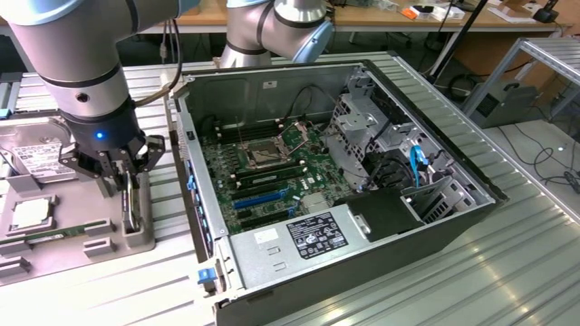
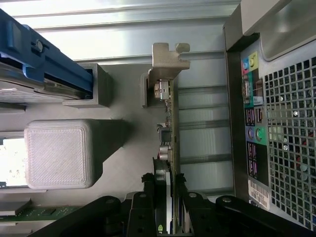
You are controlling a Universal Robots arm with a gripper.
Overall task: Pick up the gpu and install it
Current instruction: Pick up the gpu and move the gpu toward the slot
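The gpu (image 2: 170,126) stands on edge, bracket end pointing away from the claw (image 2: 164,181) clamped across it.

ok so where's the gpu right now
The gpu stands on edge in the grey holder tray at the exterior view's left, just outside the open computer case, with the gripper closed on it.

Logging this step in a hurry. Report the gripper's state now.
Gripper: closed on the gpu, which stands on edge in its holder.
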